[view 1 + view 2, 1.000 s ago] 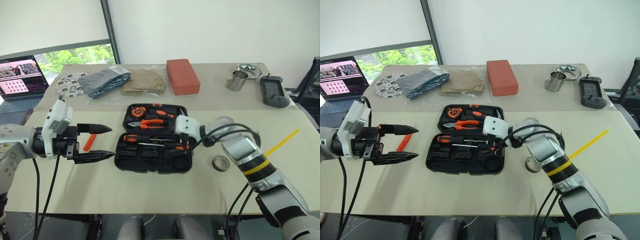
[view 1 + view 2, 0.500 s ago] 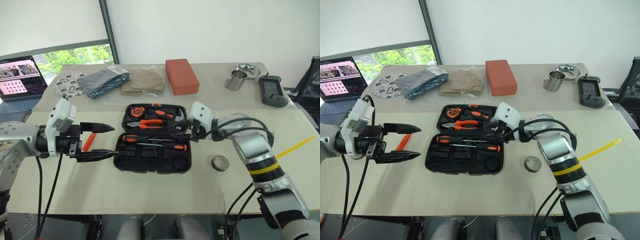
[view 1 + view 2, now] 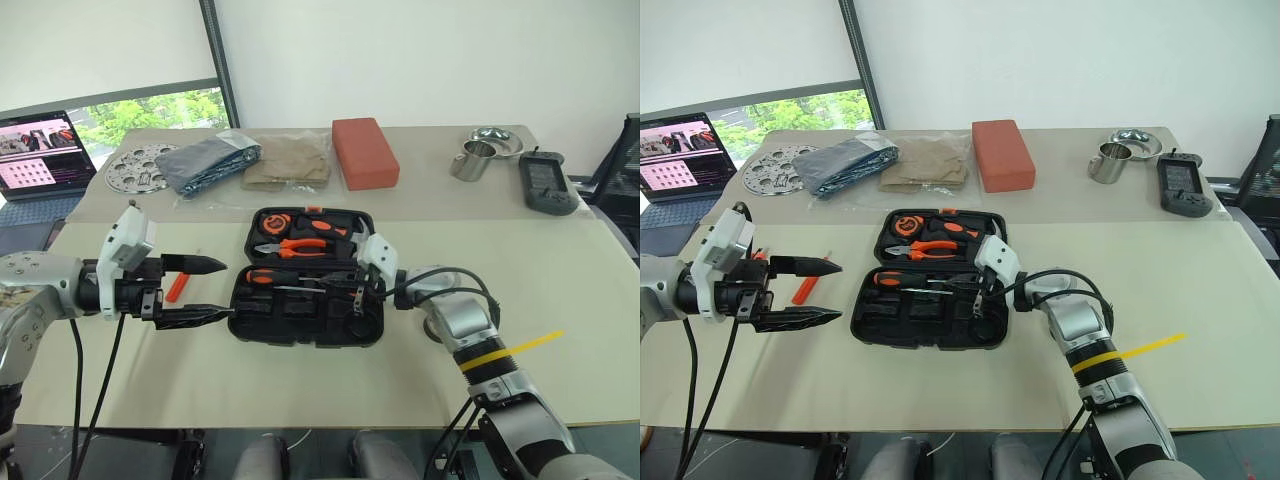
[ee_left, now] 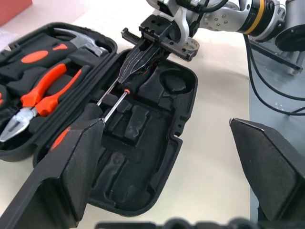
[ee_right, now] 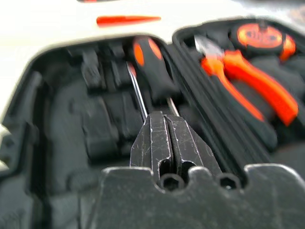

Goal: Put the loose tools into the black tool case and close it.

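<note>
The black tool case (image 3: 262, 310) lies open mid-table. Two orange-and-black screwdrivers rest in its near half, one handle toward my left, the other toward my right. My right gripper (image 3: 353, 299) is shut, its tips low over the thin shafts (image 4: 110, 95) in that half, with nothing seen between the fingers (image 5: 164, 138). My left gripper (image 3: 225, 287) hangs open, level, just left of the case, pointing at it. Behind its fingers a small all-orange screwdriver (image 3: 804, 289) lies on the table. The other loose tools are hidden or out of view.
Pliers (image 3: 297, 245), a tape measure (image 3: 272, 222) and a hammer (image 4: 83, 44) fill the case's far half. At the back are a red-orange block (image 3: 364, 152), folded cloths (image 3: 212, 162), a metal cup (image 3: 470, 160), a black device (image 3: 547, 185) and a laptop (image 3: 40, 150).
My right gripper has gone from open to shut. It rose toward the case's hinge, then sank onto the near half. The left arm has stayed put.
</note>
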### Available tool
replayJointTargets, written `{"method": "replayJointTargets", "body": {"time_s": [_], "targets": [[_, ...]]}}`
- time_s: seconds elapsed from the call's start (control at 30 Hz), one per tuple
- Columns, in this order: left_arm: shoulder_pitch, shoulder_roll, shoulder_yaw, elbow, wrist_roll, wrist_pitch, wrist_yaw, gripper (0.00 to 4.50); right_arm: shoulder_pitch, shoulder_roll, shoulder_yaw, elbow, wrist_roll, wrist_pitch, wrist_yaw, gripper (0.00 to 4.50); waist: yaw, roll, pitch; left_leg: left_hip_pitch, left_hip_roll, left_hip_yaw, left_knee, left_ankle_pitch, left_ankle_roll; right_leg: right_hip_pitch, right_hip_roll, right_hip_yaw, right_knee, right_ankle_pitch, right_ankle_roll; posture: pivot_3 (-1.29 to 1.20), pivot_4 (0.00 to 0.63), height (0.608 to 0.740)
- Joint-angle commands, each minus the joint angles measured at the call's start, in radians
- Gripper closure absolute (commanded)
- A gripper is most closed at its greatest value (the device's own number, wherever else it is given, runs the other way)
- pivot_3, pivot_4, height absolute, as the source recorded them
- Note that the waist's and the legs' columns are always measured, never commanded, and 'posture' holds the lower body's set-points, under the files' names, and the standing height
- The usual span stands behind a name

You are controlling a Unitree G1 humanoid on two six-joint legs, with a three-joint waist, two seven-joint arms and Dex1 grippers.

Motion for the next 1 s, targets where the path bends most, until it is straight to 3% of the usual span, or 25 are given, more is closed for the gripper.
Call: {"method": "replayJointTargets", "body": {"time_s": [0.03,0.5,0.77,0.9,1.0], "targets": [[0.001,0.020,0.017,-0.012,0.003,-0.010,0.002,0.00,-0.034,-0.007,0.023,0.047,-0.044,-0.034,0.006,4.48,-0.002,0.000,0.000,0.001,0.000,0.000,0.000,0.000,0.000,0.001,0.000,0.000,0.000,0.000,0.000,0.00,0.150,0.740],[0.033,0.021,0.040,-0.019,0.002,-0.011,0.024,0.00,-0.029,-0.029,0.119,0.089,-0.157,-0.009,0.025,4.48,-0.001,-0.001,0.000,0.007,0.001,0.001,-0.001,0.000,0.000,0.005,0.000,0.001,0.001,0.000,0.000,0.00,0.150,0.740],[0.082,-0.019,0.085,0.050,0.065,-0.069,0.114,0.00,-0.036,0.004,-0.026,-0.047,0.000,0.007,0.020,4.48,-0.005,-0.001,0.000,0.008,0.001,0.001,-0.001,0.000,0.000,0.005,0.000,0.001,0.001,0.000,-0.001,0.00,0.150,0.740],[0.084,-0.067,0.107,0.105,0.115,-0.114,0.209,0.00,-0.016,-0.032,-0.081,-0.162,0.064,0.055,0.035,3.44,0.000,-0.001,0.000,0.003,0.001,0.001,-0.001,0.000,0.000,0.001,-0.001,0.000,0.001,0.000,-0.002,0.00,0.150,0.740],[0.065,-0.107,0.110,0.186,0.198,-0.162,0.330,0.00,0.011,-0.063,-0.140,-0.254,0.137,0.094,0.041,2.32,0.003,-0.001,0.000,0.003,0.001,0.001,-0.002,0.000,0.000,0.001,-0.002,0.000,0.001,0.000,-0.002,0.00,0.150,0.740]]}}
